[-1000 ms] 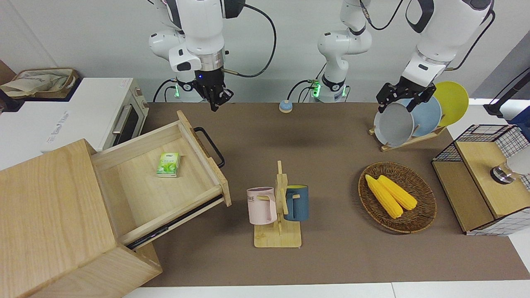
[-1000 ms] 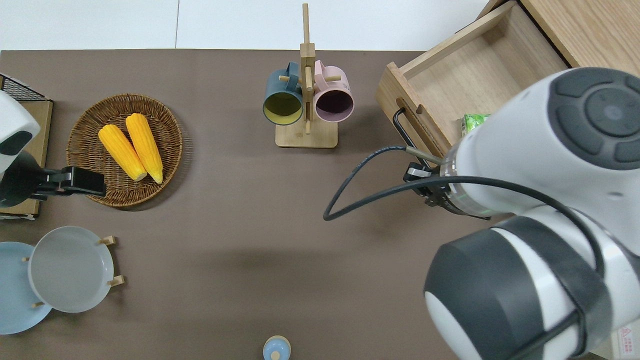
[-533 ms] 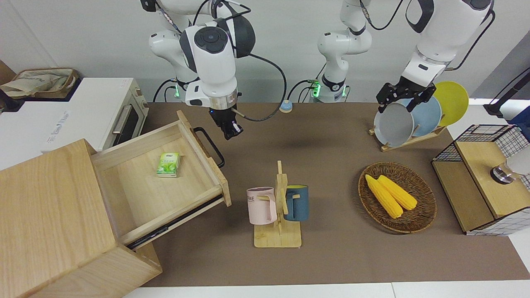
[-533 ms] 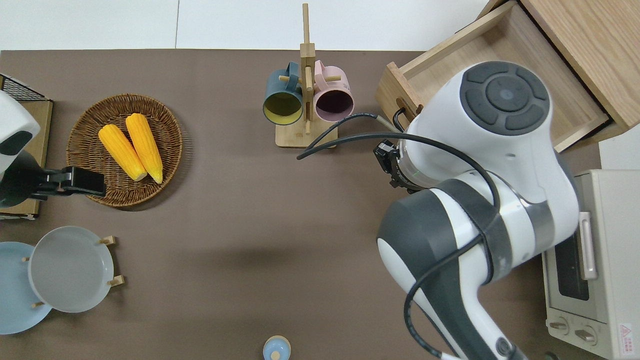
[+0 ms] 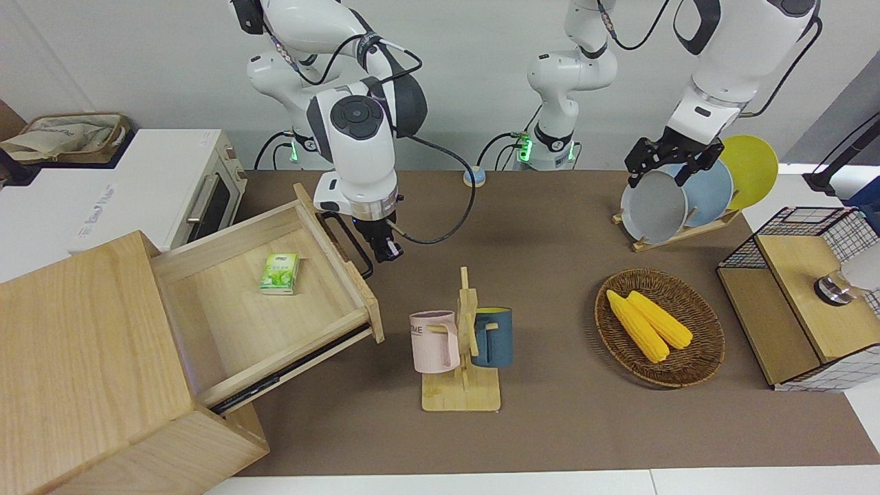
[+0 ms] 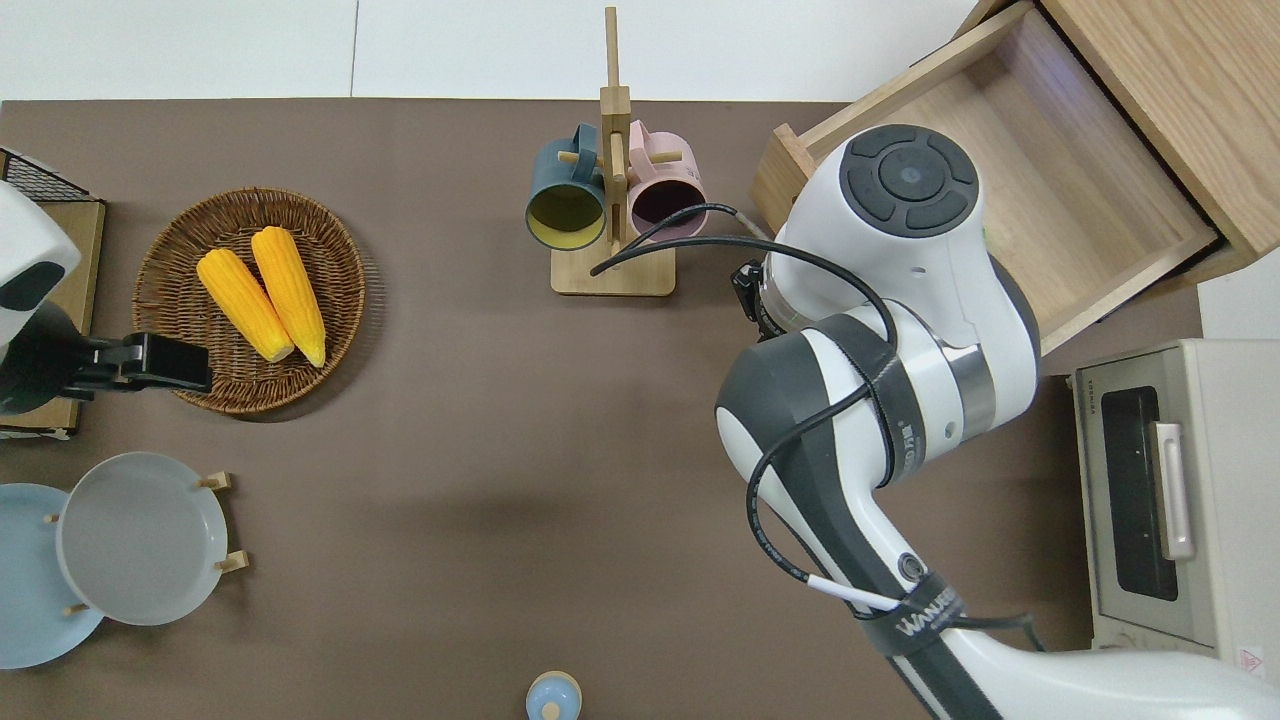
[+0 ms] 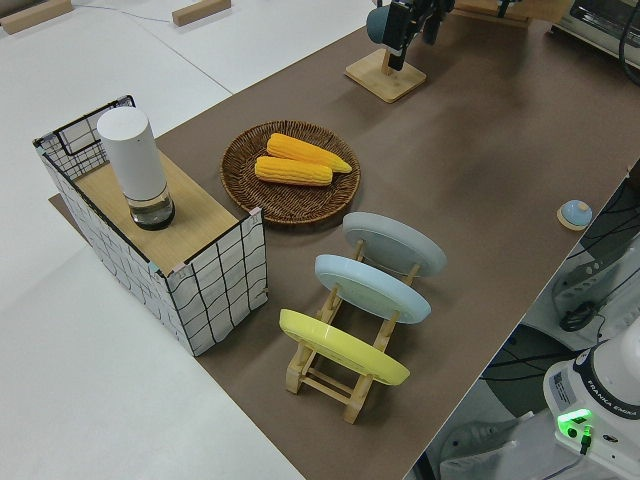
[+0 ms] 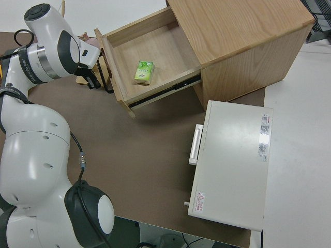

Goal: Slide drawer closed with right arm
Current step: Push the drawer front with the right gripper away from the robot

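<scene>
Cabinet [image 5: 89, 344]: you had it at the corner of the table at the right arm's end, on the edge farthest from the robots, set at an angle to the table edges.

Drawer [image 5: 227, 323]: it stood pulled well out of the cabinet, and a small green packet [image 5: 279, 273] lay on its floor.

Handle [image 5: 350, 244]: the black bar sat on the front panel [image 5: 340, 258], which faced the middle of the table.

Right tool [image 5: 386, 251]: you had it low and just beside the handle, on the side toward the middle of the table. I could not tell whether its fingers were spread or pressed together, nor whether it touched the bar.

Step in hand, as I judged it: you were lining up for the push, with the drawer not yet moved in.

How to do it well: you needed to set the tool flat against the front panel or the bar near its middle, then push along the drawer's own slanted line into the cabinet. A push off that line, or near one end of the panel, could jam the runners or shove the whole cabinet.

Mug rack [image 5: 462, 344]: it stood near the drawer's front corner, so your elbow and cable [image 5: 450, 220] wanted watching.

Left arm: parked.
</scene>
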`<state>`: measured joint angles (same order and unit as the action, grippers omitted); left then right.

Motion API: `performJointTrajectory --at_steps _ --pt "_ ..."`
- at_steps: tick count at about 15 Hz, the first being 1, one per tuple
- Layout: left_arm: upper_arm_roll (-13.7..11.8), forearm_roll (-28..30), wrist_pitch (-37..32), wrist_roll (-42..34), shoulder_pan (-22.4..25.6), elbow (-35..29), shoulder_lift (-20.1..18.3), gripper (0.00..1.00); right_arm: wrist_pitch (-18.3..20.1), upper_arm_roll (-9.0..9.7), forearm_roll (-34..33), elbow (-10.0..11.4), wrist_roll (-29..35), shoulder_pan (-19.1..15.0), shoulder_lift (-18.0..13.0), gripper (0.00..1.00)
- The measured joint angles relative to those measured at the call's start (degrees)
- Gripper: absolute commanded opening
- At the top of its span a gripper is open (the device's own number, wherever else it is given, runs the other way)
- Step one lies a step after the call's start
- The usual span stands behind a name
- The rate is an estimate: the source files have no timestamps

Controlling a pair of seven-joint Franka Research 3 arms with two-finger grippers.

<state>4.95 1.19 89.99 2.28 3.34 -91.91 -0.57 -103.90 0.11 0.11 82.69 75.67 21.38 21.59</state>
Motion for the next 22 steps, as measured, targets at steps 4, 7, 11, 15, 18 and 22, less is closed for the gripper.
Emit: performJointTrajectory --at_steps 4,7,11,15,18,22 --pt "0.0 0.0 0.0 0.0 0.0 0.0 0.0 1.0 -3.7 -0.45 -1.5 0.0 0.6 -0.2 0.8 0.0" --pt "0.0 0.0 0.0 0.0 0.0 0.0 0.0 1.0 -4.4 -0.92 -2.0 0.0 0.6 -0.5 1.1 0.0" --pt "0.0 0.0 0.0 0.0 0.0 0.0 0.0 1.0 -8.6 -1.93 -3.0 0.0 0.6 -1.4 1.5 0.0" --pt "0.0 0.0 0.0 0.0 0.0 0.0 0.0 1.0 -9.3 -2.09 -3.3 0.0 -1.9 -4.1 1.8 0.0" --pt "0.0 0.0 0.0 0.0 0.0 0.0 0.0 1.0 -9.4 -2.09 -3.3 0.0 -3.7 -6.2 1.8 0.0" --pt "0.0 0.0 0.0 0.0 0.0 0.0 0.0 1.0 -9.6 -2.06 -2.6 -0.1 -5.3 -8.6 1.8 0.0"
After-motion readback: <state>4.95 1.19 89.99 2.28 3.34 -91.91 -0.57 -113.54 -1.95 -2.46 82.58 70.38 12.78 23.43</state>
